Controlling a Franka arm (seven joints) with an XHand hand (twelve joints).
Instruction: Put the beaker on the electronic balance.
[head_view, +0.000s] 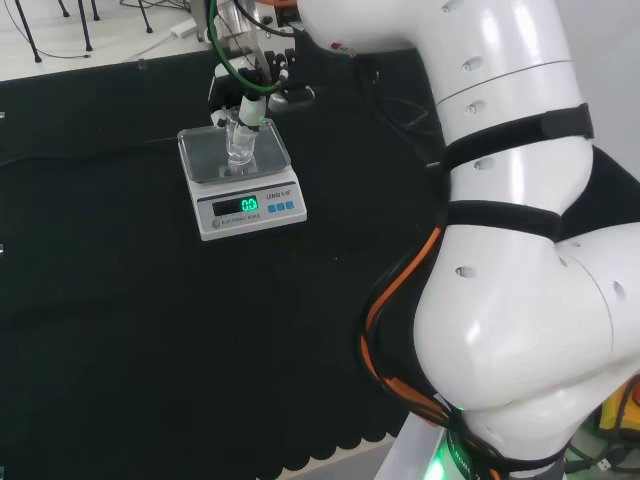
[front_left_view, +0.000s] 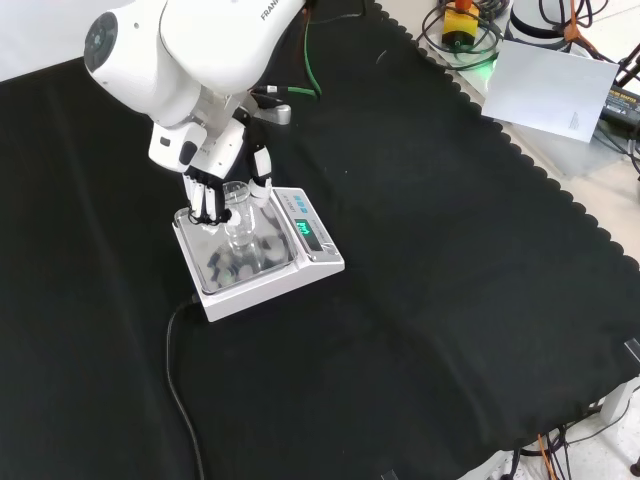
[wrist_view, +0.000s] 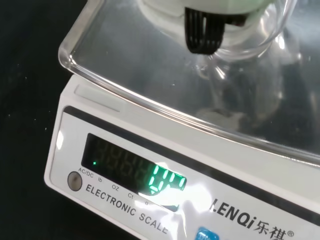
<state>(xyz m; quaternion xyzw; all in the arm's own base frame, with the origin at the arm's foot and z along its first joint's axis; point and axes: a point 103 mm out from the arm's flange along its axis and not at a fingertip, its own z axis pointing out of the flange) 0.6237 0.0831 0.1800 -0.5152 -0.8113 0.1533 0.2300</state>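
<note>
Your hand (front_left_view: 222, 170) is curled around the clear beaker (front_left_view: 238, 216), holding it upright just below the palm so its base meets the pan flat. The beaker stands on or just above the steel pan of the balance (front_left_view: 262, 258), near the pan's middle; whether it touches, you cannot tell.

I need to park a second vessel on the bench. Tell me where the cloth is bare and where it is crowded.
Front view: the black cloth is bare to the right of and below the electronic balance, out to its scalloped edge. Crowded: the balance pan, where the hand is around the beaker, and lower left, where the power cord trails.
</note>
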